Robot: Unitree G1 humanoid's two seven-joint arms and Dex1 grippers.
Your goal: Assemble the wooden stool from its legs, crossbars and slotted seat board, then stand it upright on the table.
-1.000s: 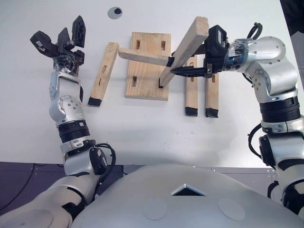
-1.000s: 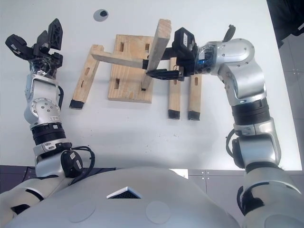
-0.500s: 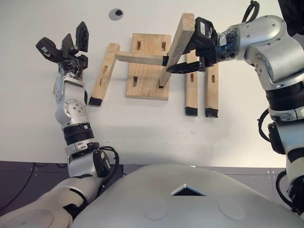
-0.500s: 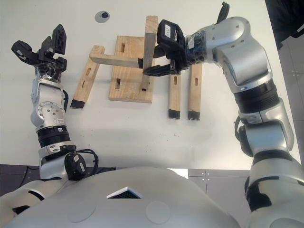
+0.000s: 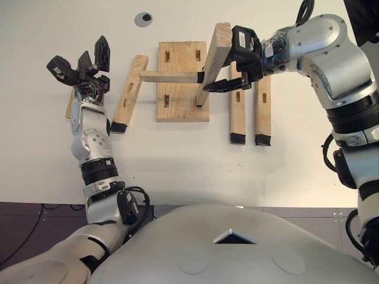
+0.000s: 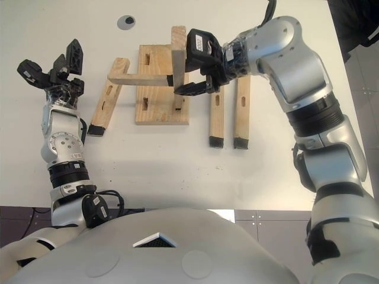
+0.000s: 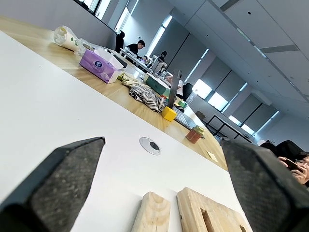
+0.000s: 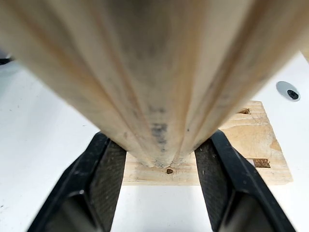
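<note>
R tool (image 8: 159, 140) clenched on pale wooden leg (image 5: 214, 56), tilted, lower end at near-right slot of flat slotted seat board (image 5: 180, 100), toward far edge of surface (image 5: 177, 160) | L tool (image 5: 80, 59) released, twd far-left corner | Step: seating leg | Next: prob. straighten, press down

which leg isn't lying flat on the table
The leg clamped in the right gripper, tilted up over the seat board; the other three lie flat.

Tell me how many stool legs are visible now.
4. One leg lies left of the seat board; two legs lie side by side right of it; the fourth leg is held tilted over the board by the right hand. None seems hidden.
</note>
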